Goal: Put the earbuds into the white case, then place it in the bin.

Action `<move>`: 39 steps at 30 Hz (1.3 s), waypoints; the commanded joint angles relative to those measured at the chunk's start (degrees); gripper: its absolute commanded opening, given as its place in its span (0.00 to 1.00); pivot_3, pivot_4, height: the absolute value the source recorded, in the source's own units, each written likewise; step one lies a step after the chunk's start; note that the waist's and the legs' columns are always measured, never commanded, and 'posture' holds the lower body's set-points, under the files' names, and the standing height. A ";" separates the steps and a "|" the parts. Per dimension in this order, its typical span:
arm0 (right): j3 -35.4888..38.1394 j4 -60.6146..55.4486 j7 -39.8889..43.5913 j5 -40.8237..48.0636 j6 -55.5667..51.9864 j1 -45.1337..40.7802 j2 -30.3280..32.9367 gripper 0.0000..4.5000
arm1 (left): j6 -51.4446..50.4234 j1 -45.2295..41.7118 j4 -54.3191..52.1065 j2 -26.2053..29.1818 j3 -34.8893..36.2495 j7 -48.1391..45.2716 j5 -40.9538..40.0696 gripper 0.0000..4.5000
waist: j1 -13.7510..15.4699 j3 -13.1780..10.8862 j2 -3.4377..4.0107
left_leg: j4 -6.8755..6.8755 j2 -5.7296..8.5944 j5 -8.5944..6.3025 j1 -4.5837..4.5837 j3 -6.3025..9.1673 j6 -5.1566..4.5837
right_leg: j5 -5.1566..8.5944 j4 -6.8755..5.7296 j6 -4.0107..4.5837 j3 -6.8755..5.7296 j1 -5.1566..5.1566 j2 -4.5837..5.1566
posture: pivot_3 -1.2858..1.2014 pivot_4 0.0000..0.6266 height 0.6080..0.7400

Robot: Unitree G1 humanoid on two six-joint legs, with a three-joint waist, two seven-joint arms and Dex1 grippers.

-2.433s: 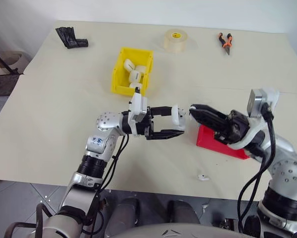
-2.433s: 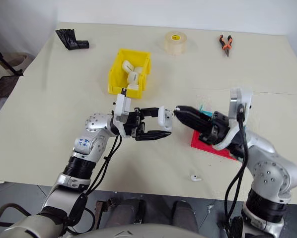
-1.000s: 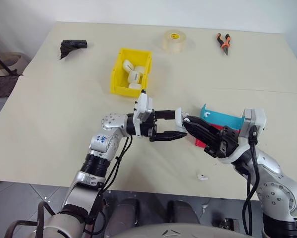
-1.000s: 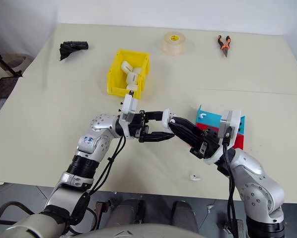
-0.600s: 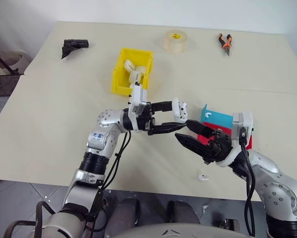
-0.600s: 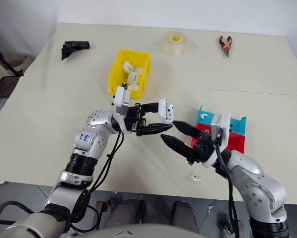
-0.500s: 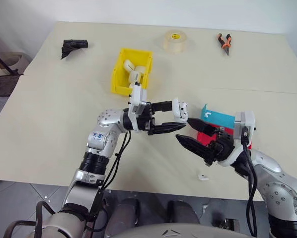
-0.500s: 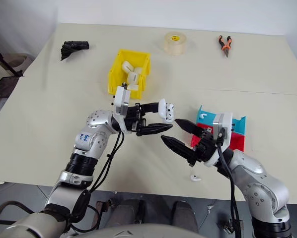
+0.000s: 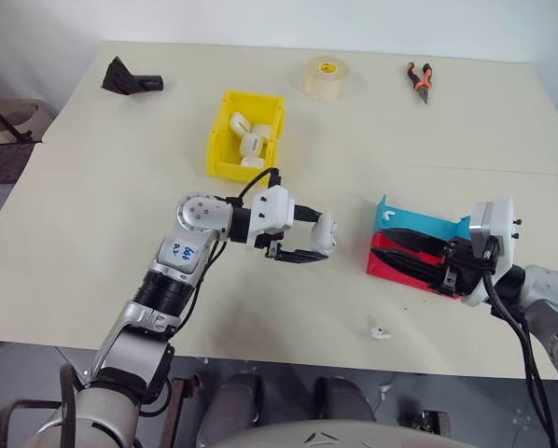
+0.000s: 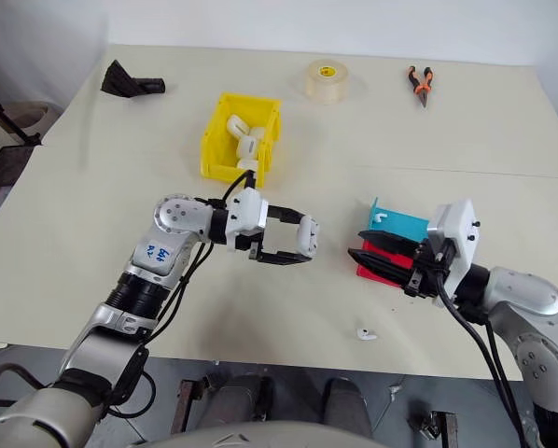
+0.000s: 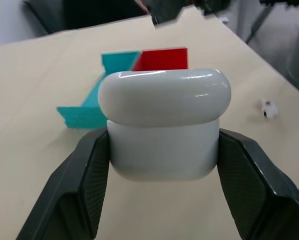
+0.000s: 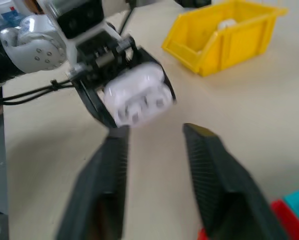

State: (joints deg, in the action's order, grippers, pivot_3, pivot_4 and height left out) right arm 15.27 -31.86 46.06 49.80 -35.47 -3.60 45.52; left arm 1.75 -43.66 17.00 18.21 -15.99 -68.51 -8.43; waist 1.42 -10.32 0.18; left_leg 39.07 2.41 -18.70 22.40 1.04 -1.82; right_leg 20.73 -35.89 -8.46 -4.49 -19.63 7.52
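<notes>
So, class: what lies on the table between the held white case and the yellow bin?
Nothing: in the left eye view, bare table separates the white case from the bin.

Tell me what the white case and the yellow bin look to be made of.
The white case looks like glossy hard plastic: bright reflections run along its rounded lid. The yellow bin looks like moulded plastic with a duller sheen: even colour, thin stiff walls. Neither material can be confirmed by sight alone.

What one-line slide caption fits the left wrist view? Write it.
Left gripper clamps the glossy white rounded case, lid open, above the beige table.
</notes>
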 commanded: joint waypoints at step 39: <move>4.37 3.30 1.06 -6.67 4.68 5.98 -4.62 0.04 | -5.56 4.27 -7.50 -2.95 5.58 4.21 -7.10 0.62 | 0.03 -0.04 -0.07 | 0.01 0.03 0.00 0.03 0.06 0.00 | 0.00 -0.05 0.00 -0.05 0.00 0.05 | 0.52 0.24 1.00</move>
State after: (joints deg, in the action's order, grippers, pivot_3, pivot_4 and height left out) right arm 15.10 -27.49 46.62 42.20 -33.92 1.01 41.45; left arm -3.37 -40.02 12.07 14.79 -12.02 -65.34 -13.71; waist 1.45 -10.36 0.11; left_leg 39.08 2.44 -18.70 22.42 1.10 -1.82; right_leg 20.73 -35.94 -8.46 -4.53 -19.63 7.56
